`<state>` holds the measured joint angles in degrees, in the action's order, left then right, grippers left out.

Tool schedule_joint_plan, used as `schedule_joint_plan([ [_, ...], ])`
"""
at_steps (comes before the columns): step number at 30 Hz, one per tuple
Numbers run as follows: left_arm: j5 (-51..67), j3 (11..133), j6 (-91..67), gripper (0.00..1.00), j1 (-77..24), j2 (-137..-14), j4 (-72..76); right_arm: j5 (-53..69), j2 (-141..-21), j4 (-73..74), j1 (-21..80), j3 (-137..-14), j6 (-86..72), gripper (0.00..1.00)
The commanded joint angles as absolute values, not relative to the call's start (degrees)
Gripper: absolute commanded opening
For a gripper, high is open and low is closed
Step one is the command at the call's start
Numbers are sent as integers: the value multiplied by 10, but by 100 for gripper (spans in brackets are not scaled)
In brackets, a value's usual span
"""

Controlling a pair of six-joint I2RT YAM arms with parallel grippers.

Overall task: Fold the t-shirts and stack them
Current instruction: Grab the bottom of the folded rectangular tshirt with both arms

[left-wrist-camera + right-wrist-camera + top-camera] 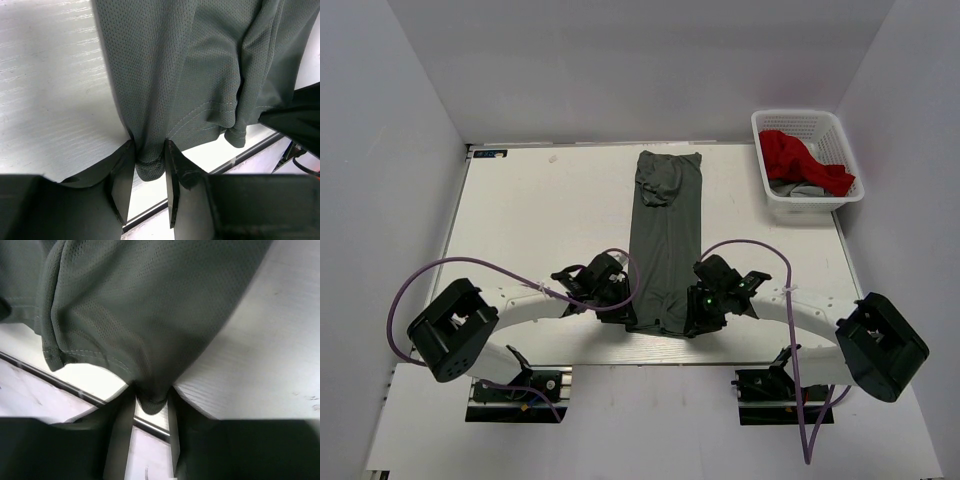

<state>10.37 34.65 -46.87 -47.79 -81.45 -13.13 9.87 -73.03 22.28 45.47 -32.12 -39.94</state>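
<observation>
The dark olive-grey t-shirt (pixel 665 235) lies as a long narrow strip down the middle of the table, its far end bunched near the back edge. My left gripper (pixel 626 318) is shut on the shirt's near left hem corner; the cloth (pixel 165 75) is pinched between its fingers (pixel 122 172). My right gripper (pixel 692 322) is shut on the near right hem corner; the cloth (pixel 140 305) bunches between its fingers (pixel 125 410). The near hem sits a little back from the table's front edge. The red t-shirt (pixel 802 160) lies in the basket.
The white lattice basket (pixel 810 203) stands at the back right with the red shirt and some grey cloth in it. White walls enclose the table (pixel 540 215) on three sides. The table's front edge (pixel 650 358) runs just below both grippers.
</observation>
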Motion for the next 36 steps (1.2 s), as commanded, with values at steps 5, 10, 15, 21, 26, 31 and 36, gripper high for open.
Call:
schedule_joint_plan([
  [5,77,341,-461,46,-483,-803,-229,107,-736,212,453,-317,-400,0],
  [10,116,326,-456,47,-489,-784,-195,111,-737,208,453,-316,-396,0],
  [15,127,321,-456,47,-489,-802,-167,123,-740,198,453,-316,-384,0],
  [21,127,331,-456,27,-489,-834,-147,134,-741,189,452,-314,-375,0],
  [26,116,359,-445,0,-489,-834,-153,126,-709,203,452,-320,-366,0],
  [31,99,390,-434,0,-489,-812,-169,81,-710,242,447,-364,-356,0],
  [36,62,447,-422,0,-477,-791,-214,16,-733,307,431,-426,-351,0],
])
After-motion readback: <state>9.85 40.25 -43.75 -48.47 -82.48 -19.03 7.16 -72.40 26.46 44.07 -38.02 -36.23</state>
